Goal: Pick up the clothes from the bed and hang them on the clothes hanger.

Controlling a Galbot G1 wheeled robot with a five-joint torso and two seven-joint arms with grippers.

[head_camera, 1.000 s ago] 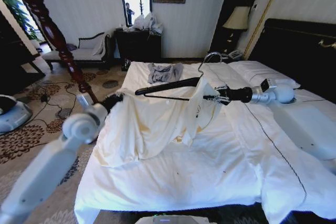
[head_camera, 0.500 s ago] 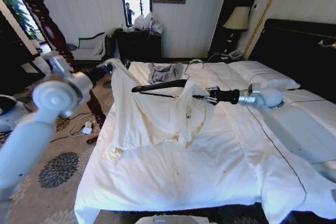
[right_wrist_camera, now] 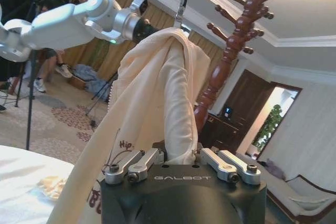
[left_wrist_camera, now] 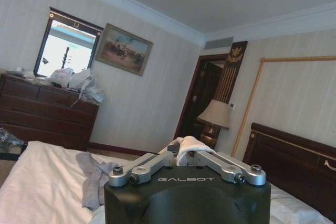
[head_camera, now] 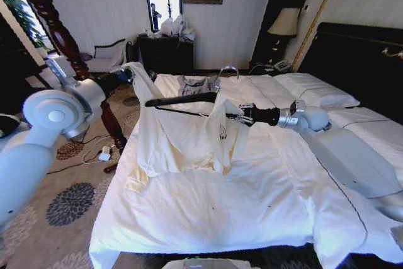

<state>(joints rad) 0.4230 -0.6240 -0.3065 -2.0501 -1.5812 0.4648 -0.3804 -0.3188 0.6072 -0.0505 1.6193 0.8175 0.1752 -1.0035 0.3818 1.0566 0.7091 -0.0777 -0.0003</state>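
The bed has white sheets. Near its dark headboard lie white pillows. A blue-grey garment lies well apart from the headboard. The cream shirt's lower edge rests on the sheet.

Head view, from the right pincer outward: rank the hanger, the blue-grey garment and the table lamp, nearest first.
1. Hanger: right at the right pincer, shirt draped over it.
2. Blue-grey garment: on the bed, beyond the hanger.
3. Table lamp: far corner, beside the headboard.
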